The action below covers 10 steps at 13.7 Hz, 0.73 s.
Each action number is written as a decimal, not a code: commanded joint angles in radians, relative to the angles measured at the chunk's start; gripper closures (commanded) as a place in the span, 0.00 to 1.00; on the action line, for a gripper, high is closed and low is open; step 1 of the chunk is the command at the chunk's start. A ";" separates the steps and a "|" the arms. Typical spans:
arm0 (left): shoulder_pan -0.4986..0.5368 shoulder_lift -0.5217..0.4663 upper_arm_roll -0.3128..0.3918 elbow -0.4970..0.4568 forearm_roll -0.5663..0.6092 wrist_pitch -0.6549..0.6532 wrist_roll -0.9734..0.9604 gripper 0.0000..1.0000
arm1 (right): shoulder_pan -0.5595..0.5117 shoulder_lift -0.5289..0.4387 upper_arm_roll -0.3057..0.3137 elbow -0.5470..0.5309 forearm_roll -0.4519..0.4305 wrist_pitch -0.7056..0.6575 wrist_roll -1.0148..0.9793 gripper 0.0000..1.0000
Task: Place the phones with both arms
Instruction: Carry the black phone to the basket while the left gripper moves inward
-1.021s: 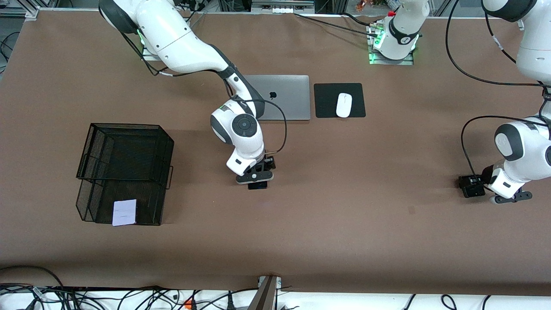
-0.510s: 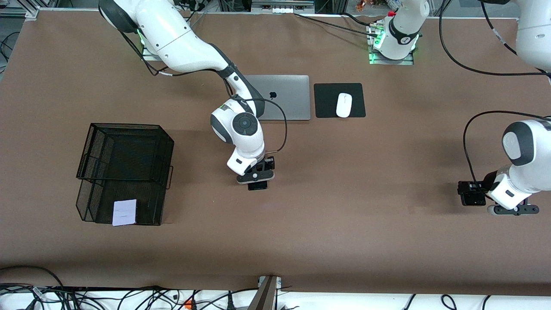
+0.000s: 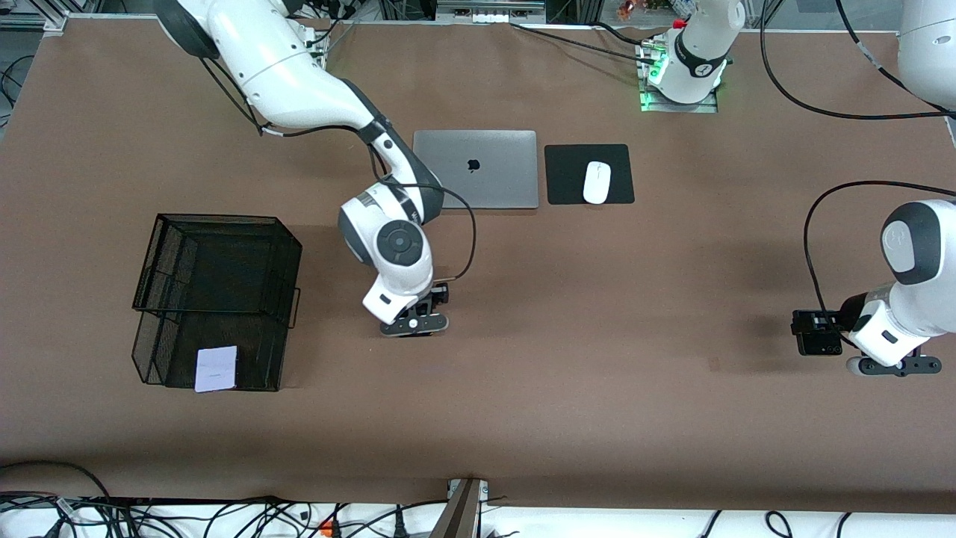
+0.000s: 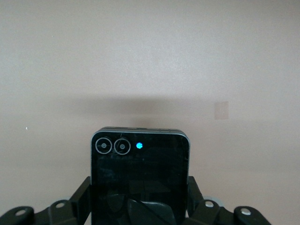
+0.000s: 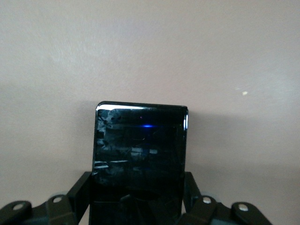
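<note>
In the right wrist view a glossy black phone stands clamped between the black fingers of my right gripper, which is shut on it. From the front, the right gripper hangs over the middle of the table and hides that phone. My left gripper is shut on a small black squarish phone with two lens rings. It hangs over the left arm's end of the table. A pale white-lavender phone lies in the lower tier of the black mesh rack.
The mesh rack stands toward the right arm's end of the table. A closed silver laptop and a white mouse on a black pad lie farther from the front camera, near the arm bases.
My right gripper has shut on the black phone and carried it off the table toward the mesh rack. The left gripper drifted slightly lower in the front view, still holding its phone.
</note>
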 commanded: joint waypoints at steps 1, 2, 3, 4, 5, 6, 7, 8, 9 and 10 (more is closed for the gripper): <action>-0.010 0.002 -0.037 0.059 -0.008 -0.058 -0.044 1.00 | -0.058 -0.038 0.018 0.076 0.052 -0.160 -0.111 1.00; -0.020 0.002 -0.056 0.091 -0.008 -0.092 -0.075 1.00 | -0.081 -0.038 0.018 0.125 0.054 -0.229 -0.153 1.00; -0.042 0.002 -0.073 0.114 -0.008 -0.126 -0.107 1.00 | -0.110 -0.038 0.018 0.154 0.055 -0.278 -0.203 1.00; -0.068 0.002 -0.079 0.139 -0.010 -0.150 -0.147 1.00 | -0.145 -0.050 0.018 0.161 0.055 -0.306 -0.242 1.00; -0.107 0.002 -0.080 0.152 -0.026 -0.161 -0.196 1.00 | -0.184 -0.078 0.018 0.158 0.074 -0.312 -0.291 1.00; -0.146 0.002 -0.080 0.160 -0.055 -0.163 -0.268 1.00 | -0.214 -0.098 0.015 0.155 0.100 -0.326 -0.329 1.00; -0.184 0.002 -0.082 0.168 -0.078 -0.164 -0.349 1.00 | -0.230 -0.115 0.011 0.155 0.103 -0.367 -0.363 1.00; -0.227 0.005 -0.083 0.169 -0.101 -0.164 -0.415 1.00 | -0.256 -0.133 0.009 0.150 0.104 -0.410 -0.400 1.00; -0.278 0.011 -0.082 0.174 -0.130 -0.161 -0.484 1.00 | -0.282 -0.155 0.009 0.126 0.104 -0.426 -0.426 1.00; -0.316 0.017 -0.082 0.182 -0.149 -0.157 -0.549 1.00 | -0.305 -0.193 0.009 0.077 0.104 -0.420 -0.441 1.00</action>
